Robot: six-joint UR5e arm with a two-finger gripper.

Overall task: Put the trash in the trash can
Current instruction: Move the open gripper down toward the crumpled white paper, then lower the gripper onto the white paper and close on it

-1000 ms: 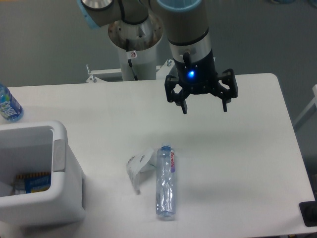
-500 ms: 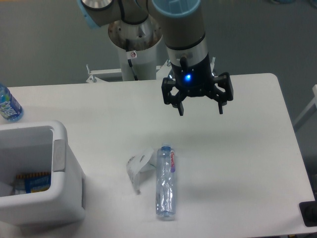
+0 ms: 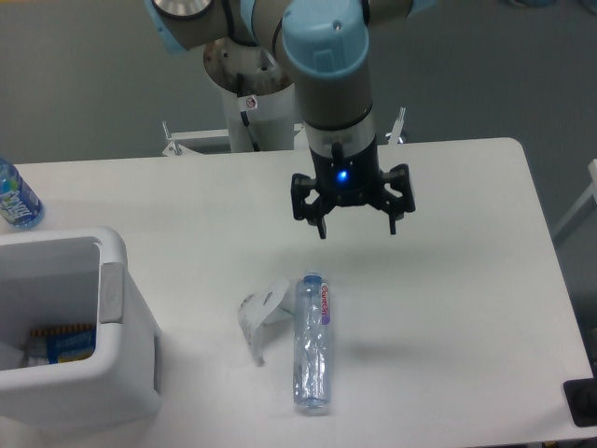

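A clear crinkled plastic bottle (image 3: 312, 343) with a pale blue cap and red-purple label lies on the white table, cap pointing away from the front edge. A crumpled white paper scrap (image 3: 260, 312) rests against its left side. My gripper (image 3: 356, 229) hangs open above the table, behind and slightly right of the bottle's cap, with nothing between its fingers. The white trash can (image 3: 126, 329) stands at the front left, its grey panel facing the trash; some packaging shows inside it.
A small blue-labelled water bottle (image 3: 16, 196) stands at the table's left edge behind the bin. The arm's base column (image 3: 254, 103) rises behind the table. A dark object (image 3: 582, 401) sits at the front right corner.
The gripper has moved left and lower, toward the bottle and paper, staying open. The trash and bin have not moved.
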